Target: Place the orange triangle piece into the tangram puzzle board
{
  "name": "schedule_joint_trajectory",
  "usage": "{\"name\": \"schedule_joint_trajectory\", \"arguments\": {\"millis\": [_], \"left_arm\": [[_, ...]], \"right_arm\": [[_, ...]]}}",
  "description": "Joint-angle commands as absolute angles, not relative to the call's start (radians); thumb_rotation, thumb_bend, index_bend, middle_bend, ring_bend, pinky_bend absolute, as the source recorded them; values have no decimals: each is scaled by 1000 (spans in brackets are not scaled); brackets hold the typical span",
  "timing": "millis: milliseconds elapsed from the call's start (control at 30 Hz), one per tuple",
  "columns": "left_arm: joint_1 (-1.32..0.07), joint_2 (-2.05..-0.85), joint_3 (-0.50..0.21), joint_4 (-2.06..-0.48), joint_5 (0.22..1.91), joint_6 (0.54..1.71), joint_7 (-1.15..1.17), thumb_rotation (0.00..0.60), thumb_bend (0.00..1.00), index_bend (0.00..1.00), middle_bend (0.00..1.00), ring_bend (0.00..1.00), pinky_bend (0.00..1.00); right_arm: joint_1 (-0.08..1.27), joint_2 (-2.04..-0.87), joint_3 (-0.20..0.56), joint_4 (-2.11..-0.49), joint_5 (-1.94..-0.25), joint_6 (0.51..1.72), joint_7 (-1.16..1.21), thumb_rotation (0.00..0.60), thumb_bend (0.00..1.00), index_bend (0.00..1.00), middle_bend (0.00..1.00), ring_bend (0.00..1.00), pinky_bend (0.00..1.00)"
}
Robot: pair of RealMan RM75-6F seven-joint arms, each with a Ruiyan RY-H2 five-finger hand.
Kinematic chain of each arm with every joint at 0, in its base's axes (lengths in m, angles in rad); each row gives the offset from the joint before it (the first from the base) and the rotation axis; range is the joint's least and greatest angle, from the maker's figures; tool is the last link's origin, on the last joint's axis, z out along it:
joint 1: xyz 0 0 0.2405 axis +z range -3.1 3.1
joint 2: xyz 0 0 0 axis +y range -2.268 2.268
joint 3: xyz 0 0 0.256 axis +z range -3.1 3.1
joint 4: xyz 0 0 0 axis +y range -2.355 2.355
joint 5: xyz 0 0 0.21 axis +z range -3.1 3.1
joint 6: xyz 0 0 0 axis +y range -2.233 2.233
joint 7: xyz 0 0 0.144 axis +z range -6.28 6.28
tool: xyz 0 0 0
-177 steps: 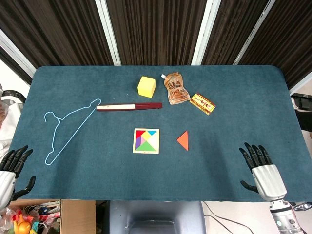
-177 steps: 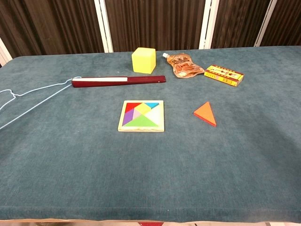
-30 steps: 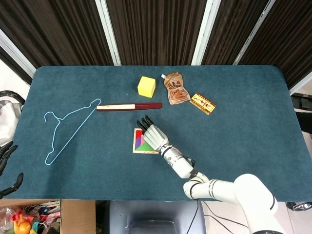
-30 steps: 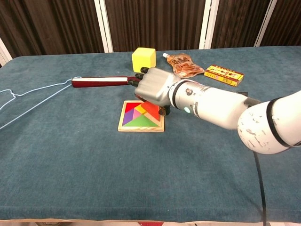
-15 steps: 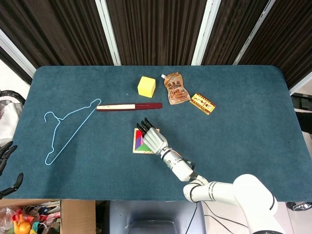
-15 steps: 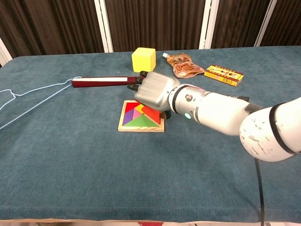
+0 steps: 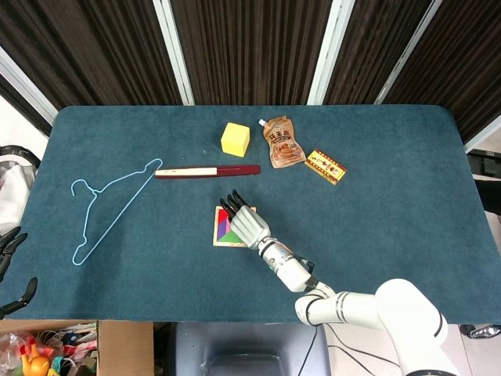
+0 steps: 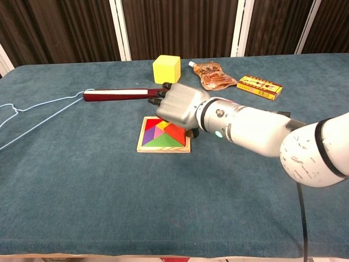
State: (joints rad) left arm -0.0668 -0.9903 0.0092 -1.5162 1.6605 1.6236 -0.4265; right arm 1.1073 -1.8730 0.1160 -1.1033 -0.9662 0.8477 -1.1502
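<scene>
The tangram board [image 7: 221, 228] [image 8: 162, 144] lies mid-table with coloured pieces in it. The orange triangle [image 8: 177, 132] lies in the board's right part, just under my right hand [image 7: 244, 221] [image 8: 179, 105]. That hand is down flat on the board, its fingers stretched out and apart toward the far side. Its thumb is by the board's right edge; whether it touches the triangle I cannot tell. In the head view the hand hides the triangle. My left hand [image 7: 9, 262] shows only at the head view's lower left edge, off the table, fingers apart and holding nothing.
Behind the board lies a red-and-white stick [image 7: 207, 171] [image 8: 117, 94]. Further back are a yellow cube [image 7: 235, 139] [image 8: 166, 69], a brown pouch [image 7: 283, 143] and a small printed box [image 7: 325, 166]. A blue wire hanger [image 7: 109, 207] lies at the left.
The orange triangle has gone from the table right of the board into the board's right part. My right hand came in over the board and has hardly moved in the last half second.
</scene>
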Motion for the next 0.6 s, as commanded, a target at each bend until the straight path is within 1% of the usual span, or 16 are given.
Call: {"name": "schedule_joint_trajectory", "arguments": {"millis": [33, 200, 400, 600], "left_arm": [[-59, -987, 15, -1522, 1669, 1636, -423, 600, 474, 0, 0, 0, 17], [-63, -990, 9, -1520, 1656, 1626, -424, 600, 475, 0, 0, 0, 17], [-66, -991, 8, -1520, 1654, 1622, -420, 600, 474, 0, 0, 0, 17], [-70, -992, 8, -1524, 1657, 1616, -413, 600, 475, 0, 0, 0, 17]], "right_arm": [[1107, -1871, 115, -1107, -965, 850, -1150, 600, 441, 435, 0, 0, 0], [1104, -1857, 117, -1129, -969, 860, -1134, 600, 441, 420, 0, 0, 0], [1087, -1810, 129, -1161, -971, 881, -1094, 600, 445, 407, 0, 0, 0], [1083, -1788, 128, -1156, -942, 868, -1092, 600, 532, 413, 0, 0, 0]]}}
